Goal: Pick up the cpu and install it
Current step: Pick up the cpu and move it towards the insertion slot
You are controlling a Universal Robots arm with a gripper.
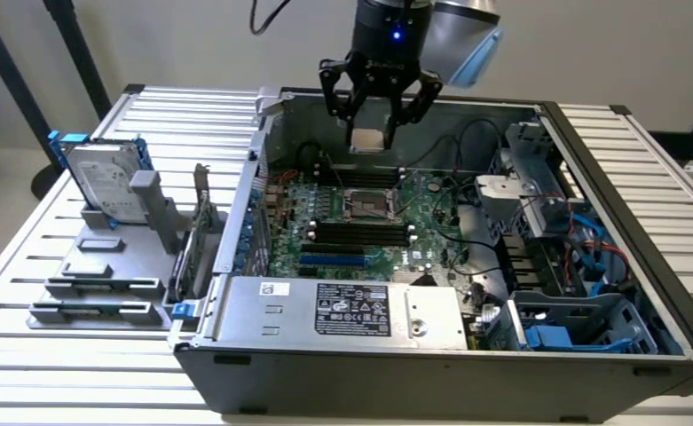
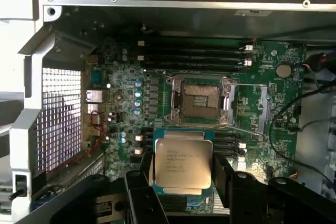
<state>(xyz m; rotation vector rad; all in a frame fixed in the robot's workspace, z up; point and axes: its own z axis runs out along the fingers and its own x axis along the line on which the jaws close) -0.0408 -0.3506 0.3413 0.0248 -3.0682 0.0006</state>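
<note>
While my gripper point(image 1: 370, 130) is clamping the cpu point(image 2: 182, 162) between its fingers, I am hovering above the open computer case point(image 1: 358, 377), where the motherboard's point(image 2: 126, 129) socket point(image 2: 200, 101) is sitting open.

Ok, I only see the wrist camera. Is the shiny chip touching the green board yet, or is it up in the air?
Observer: Up in the air. In the exterior view, the pincer holds the cpu high, near the open top of the case, clear of the motherboard.
Operator: What's outside the box?
Observer: A hard drive with blue side rails stands upright in a grey holder, at the exterior view's left of the case.
</note>
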